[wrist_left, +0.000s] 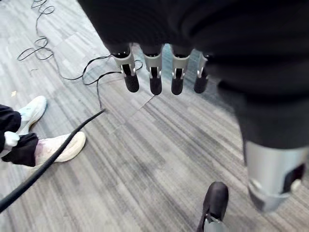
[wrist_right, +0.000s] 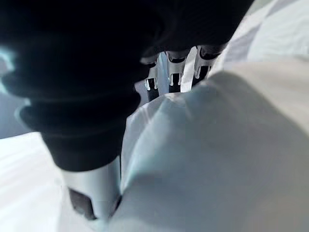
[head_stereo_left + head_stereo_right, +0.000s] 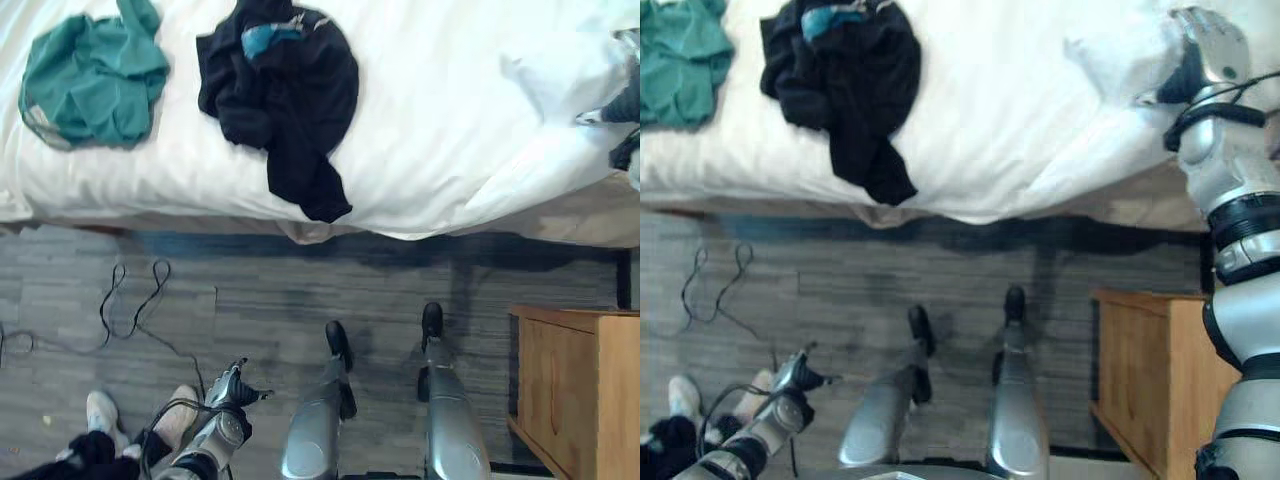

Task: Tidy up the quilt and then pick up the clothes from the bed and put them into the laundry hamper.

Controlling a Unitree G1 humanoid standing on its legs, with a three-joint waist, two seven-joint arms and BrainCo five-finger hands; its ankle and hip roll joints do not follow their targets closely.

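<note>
The right hand (image 3: 1212, 50) is out over the bed at the white quilt (image 3: 450, 130) — its fingers (image 2: 176, 72) are tucked into a raised fold, so I cannot tell whether they are gripping. The left hand (image 3: 232, 390) hangs low over the grey floor (image 1: 145, 159), fingers straight, holding nothing. Two garments lie apart on the quilt: a teal one (image 3: 95, 80) and a dark one (image 3: 285, 95) drooping over the edge. A person's pale shoes (image 1: 58, 145) stand near the left hand.
</note>
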